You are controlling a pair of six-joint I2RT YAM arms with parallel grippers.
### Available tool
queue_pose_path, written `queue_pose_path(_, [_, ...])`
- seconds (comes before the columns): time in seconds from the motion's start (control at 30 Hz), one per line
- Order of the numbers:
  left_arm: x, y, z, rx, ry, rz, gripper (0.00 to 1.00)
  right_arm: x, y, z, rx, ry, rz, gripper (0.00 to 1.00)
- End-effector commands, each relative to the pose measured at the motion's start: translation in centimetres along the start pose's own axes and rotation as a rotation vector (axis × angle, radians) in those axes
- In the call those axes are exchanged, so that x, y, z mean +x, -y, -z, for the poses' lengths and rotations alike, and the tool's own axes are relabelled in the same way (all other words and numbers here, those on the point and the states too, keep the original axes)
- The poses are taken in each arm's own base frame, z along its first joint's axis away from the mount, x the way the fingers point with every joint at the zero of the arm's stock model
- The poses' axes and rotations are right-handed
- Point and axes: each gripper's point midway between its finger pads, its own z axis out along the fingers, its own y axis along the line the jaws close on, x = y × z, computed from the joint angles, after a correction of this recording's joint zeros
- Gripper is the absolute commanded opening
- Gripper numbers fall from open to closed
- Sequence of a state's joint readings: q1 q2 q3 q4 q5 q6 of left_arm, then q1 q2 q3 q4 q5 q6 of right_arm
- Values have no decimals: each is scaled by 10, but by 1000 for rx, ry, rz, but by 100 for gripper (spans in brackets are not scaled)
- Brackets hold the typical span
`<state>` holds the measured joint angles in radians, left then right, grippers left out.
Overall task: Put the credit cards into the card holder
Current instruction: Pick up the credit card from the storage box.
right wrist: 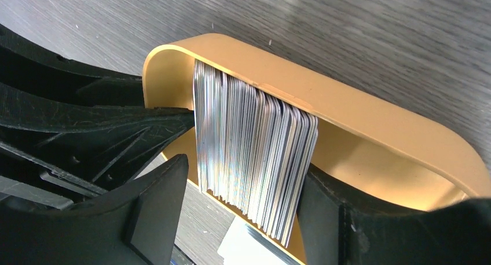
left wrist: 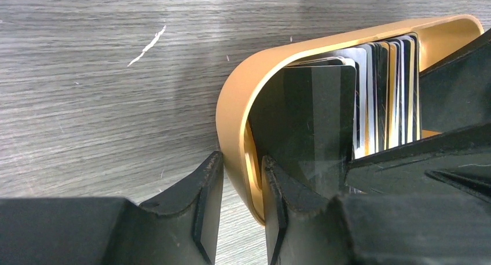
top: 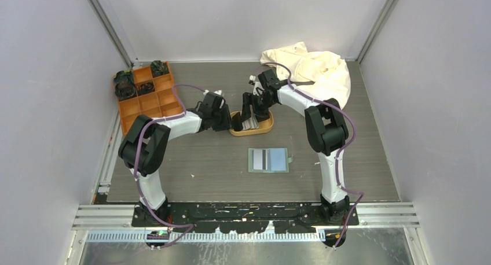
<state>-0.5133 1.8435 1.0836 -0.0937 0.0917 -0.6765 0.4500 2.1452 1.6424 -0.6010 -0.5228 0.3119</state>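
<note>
Top external: tight at tray [top: 269, 126], both arms crowding it; free table [top: 191, 166] all round open holder [top: 251, 161] on near side, two cards [top: 263, 159] in it. Box [top: 147, 94] back left, cloth [top: 312, 68] back right. Wrist views only: stack [right wrist: 255, 143] on edge, packed in tray. Left claw [left wrist: 242, 161] narrow, astride tray wall; clamped or not, can't tell. Right claw [right wrist: 243, 178] wide, astride stack, unclenched, gap at one finger, other finger at stack's edge.
</note>
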Motion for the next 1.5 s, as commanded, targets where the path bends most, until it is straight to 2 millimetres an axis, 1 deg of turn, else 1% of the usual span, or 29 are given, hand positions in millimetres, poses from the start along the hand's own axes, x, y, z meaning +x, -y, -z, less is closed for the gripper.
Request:
queue_pose_path(0.0, [-1,21,-5,94,-15,-16,31,-16,-15,15,-16,36,58,71])
queue_pose_path(0.17, [1,21,-6,96,-20,-13,31,-13,3,13,1,7,4,72])
queue_pose_path(0.27, [0,22,-4,99,-16,-13,31,-6,13,4,8,-25,-24,75])
queue_pose_path(0.37, [-2,24,1,106,-7,-11,31,-2,12,-3,-19,-49,-41,76])
queue_pose_path(0.43, [-3,24,3,106,2,-10,31,-2,9,-2,-38,-50,-43,75])
queue_pose_path(0.5, [-4,24,5,104,9,-8,31,-7,5,4,-49,-35,-35,73])
queue_pose_path(0.6, [-6,25,7,109,15,-6,31,-17,0,20,-76,-3,-38,71])
queue_pose_path(0.7, [-8,29,10,119,20,-8,32,-25,4,36,-99,29,-63,69])
queue_pose_path(0.83, [-12,30,14,123,29,-9,33,-32,11,49,-116,54,-96,66])
queue_pose_path(1.0, [-15,32,19,125,36,-14,33,-34,16,54,-120,57,-115,66])
queue_pose_path(1.07, [-16,32,22,126,38,-17,34,-34,16,54,-124,55,-118,64])
queue_pose_path(1.13, [-17,33,24,128,41,-19,34,-34,15,54,-132,53,-122,61])
queue_pose_path(1.2, [-17,32,26,127,43,-22,34,-35,14,57,-136,58,-123,54])
queue_pose_path(1.33, [-20,34,32,131,53,-29,34,-38,17,63,-139,70,-134,46])
queue_pose_path(1.47, [-22,35,37,135,59,-36,34,-40,23,67,-133,80,-147,42])
